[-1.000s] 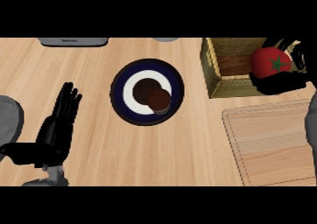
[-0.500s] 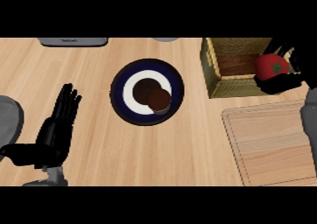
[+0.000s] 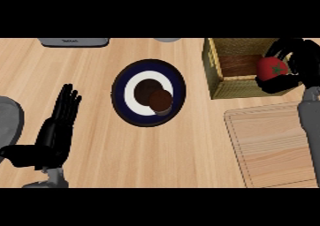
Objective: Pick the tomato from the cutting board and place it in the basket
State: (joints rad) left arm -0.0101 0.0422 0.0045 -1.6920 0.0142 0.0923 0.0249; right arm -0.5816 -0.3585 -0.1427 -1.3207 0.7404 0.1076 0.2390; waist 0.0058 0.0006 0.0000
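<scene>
The tomato (image 3: 273,69), pinched in the curled right hand (image 3: 299,66) over the basket (image 3: 218,66), should sink well inside its walls before those fingers spread; the left hand (image 3: 55,128) rests flat.

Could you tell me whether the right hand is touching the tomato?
Touching: the head view shows the right hand curled round the tomato above the basket.
</scene>
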